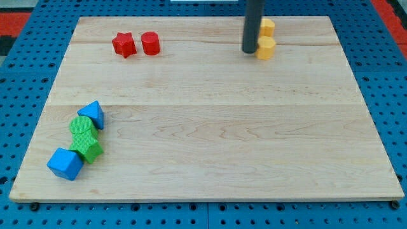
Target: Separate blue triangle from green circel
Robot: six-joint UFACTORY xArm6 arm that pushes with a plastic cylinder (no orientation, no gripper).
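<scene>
**Blocks at the lower left, rod at the upper right of the counter**

The counter [210, 127] is a pale wooden board with fine grain that runs from the view's left to the view's right. It lies on a blue perforated base [25, 63] with regular rows of small holes. At the top corners of the view a red surface [13, 16] shows behind the base; more of the room cannot be made out.

At the view's lower left stands a chain of four blocks. The blue triangle [92, 114] is the upper one, and the green circle [81, 126] touches it at about 7 o'clock. A second green block [88, 147], with an angular shape, sits just below the circle at about 5 o'clock and touches it. A blue cube-like block [64, 163] closes the chain at 8 o'clock from this green block, near the lower left corner of the counter.

Near the top edge, left of the middle, a red star [124, 44] and a red cylinder [150, 43] stand just beside each other.

Further to the right, the dark rod comes down from the top of the view. My tip [250, 51] rests just beside a yellow block [265, 48], at its 9 o'clock. Another yellow block [267, 27] stands directly behind, at 12 o'clock. The tip is well apart from the blue triangle and the green circle. There is no hand on this arm, so nothing is held.
</scene>
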